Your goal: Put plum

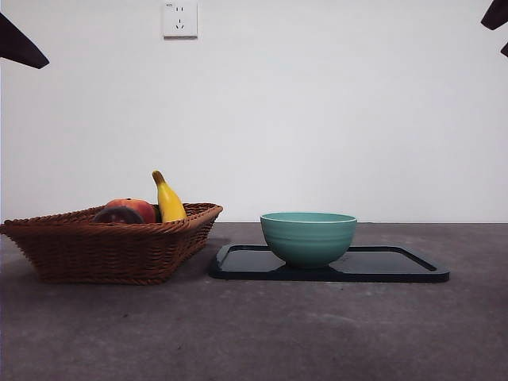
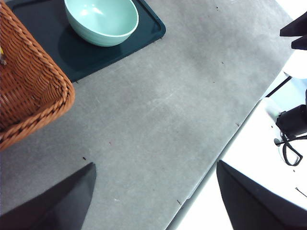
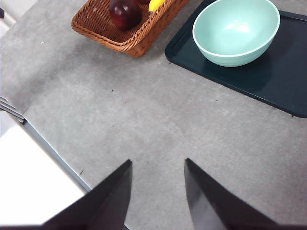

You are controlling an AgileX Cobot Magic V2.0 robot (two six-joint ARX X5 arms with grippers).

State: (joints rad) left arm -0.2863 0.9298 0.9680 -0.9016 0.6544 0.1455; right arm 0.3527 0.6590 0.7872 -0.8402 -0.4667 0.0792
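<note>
Front view, seen level across the grey counter [image 1: 254, 333]. At about 9 o'clock we find a brown woven wicker basket [image 1: 111, 250]; at about 3 o'clock from it, just beside, lies a flat dark rectangular tray [image 1: 397, 266] carrying a pale green ceramic bowl [image 1: 308, 236] on its basket-side half.

Inside the basket we see three fruits. The small, round, dark maroon plum [image 3: 124, 13] sits against the near rim — in the front view only its top edge [image 1: 119, 215] rises above the weave. Directly behind it, touching, is a brighter red-orange round fruit [image 1: 136, 208]; at 3 o'clock from these a yellow banana [image 1: 168, 200] stands tilted, its brown stem uppermost.

A white wall socket [image 1: 180, 17] is fixed high on the wall, near 12 o'clock.

Both arms are raised and away from the objects — they show only as black tips at the top corners of the front view. The left end effector [image 2: 156, 196] hangs over bare counter near the counter's edge, its jaws set wide apart and holding nothing. The right end effector [image 3: 158, 191] likewise hangs over bare counter, well apart from basket and tray, its jaws parted by a narrower gap and holding nothing.
</note>
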